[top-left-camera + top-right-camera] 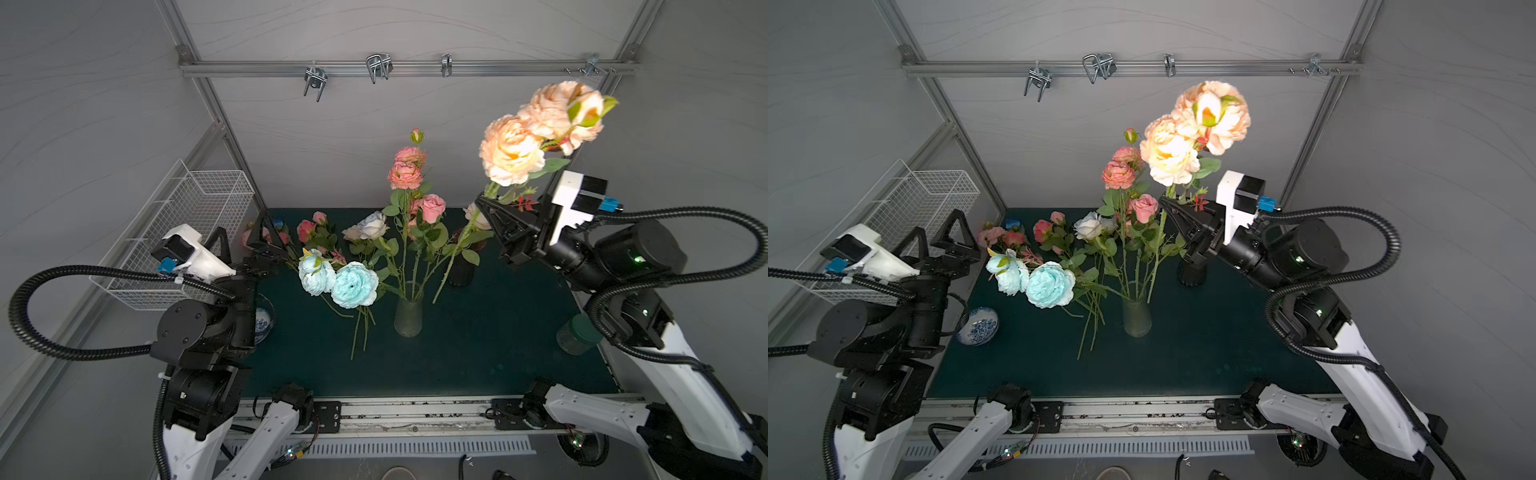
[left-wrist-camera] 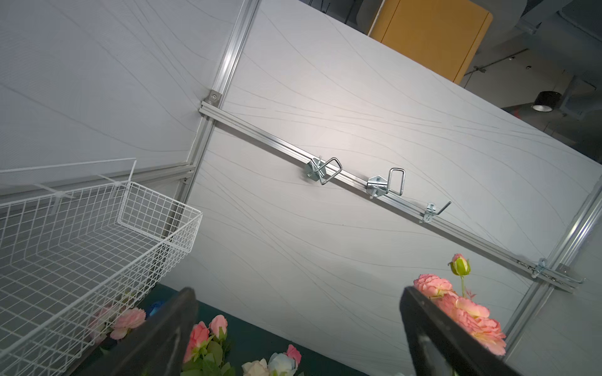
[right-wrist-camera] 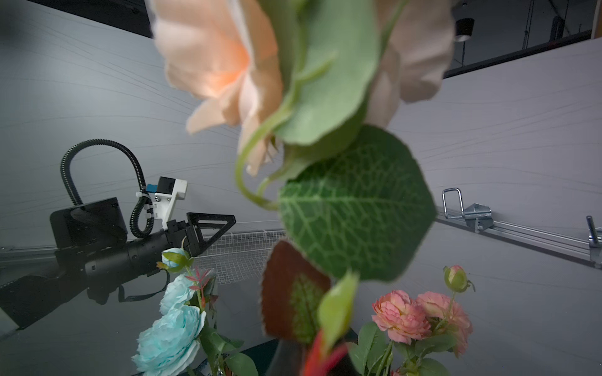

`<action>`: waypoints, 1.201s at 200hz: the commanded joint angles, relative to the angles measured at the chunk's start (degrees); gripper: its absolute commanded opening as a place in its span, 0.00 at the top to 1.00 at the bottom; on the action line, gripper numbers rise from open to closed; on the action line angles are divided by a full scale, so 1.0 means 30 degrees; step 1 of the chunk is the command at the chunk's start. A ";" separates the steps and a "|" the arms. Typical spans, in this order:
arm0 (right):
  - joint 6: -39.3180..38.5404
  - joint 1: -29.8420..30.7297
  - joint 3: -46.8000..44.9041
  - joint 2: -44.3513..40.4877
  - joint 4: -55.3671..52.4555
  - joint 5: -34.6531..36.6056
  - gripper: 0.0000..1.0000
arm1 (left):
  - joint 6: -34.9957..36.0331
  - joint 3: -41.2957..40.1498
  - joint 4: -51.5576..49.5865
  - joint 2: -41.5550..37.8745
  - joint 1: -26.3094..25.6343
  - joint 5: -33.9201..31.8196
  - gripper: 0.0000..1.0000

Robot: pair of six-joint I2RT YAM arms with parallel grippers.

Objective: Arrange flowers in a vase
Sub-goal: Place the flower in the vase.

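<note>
Right claw (image 1: 484,203) clamped on the stem of the peach flowers (image 1: 511,149), raised above the table (image 1: 478,353).
Stem tip hangs near the mouth of the vase (image 1: 408,318), which holds pink flowers (image 1: 405,174). Pale blue flowers (image 1: 353,284) lie beside it. Left claw (image 1: 937,222) spread apart, empty.

You have no text, label, brand, number or sign to read in any view. The blue marks on the bowl (image 1: 980,325) are a painted pattern, not writing.
</note>
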 commanded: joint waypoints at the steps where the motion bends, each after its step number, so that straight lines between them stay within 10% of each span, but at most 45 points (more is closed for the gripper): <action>1: -0.0259 -0.0028 -0.0167 0.0402 0.1423 0.0262 1.00 | -0.0597 -0.0398 -0.0182 -0.0617 -0.0046 -0.1268 0.02; 240: 0.0233 0.0424 -0.8143 0.1177 0.6316 0.1902 0.97 | -0.6108 -0.4298 -0.7982 -0.4428 -0.0046 -0.3648 0.04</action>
